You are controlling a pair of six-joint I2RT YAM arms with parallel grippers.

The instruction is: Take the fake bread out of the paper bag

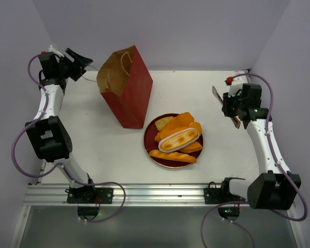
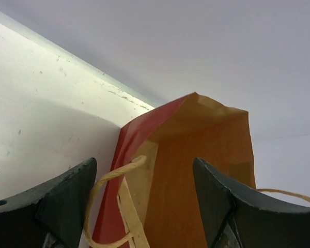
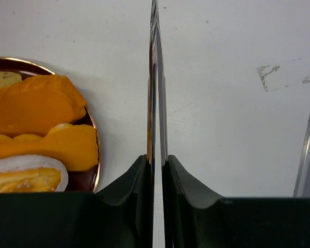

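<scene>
At the far left, the left gripper [image 1: 84, 64] has its jaws wide apart and holds nothing. The cord handle [image 2: 119, 170] of the paper bag [image 1: 128, 90] loops loosely between its fingers (whether cord and finger touch I cannot tell). The bag stands on the white table [image 1: 98, 150] just right of that gripper, mouth open. Right of it and nearer, the fake bread [image 1: 178, 137] lies piled on a round red plate [image 1: 148, 144], outside the bag. At the right, the right gripper [image 1: 233, 114] is clamped on a pair of metal tongs, both arms seen in its wrist view.
</scene>
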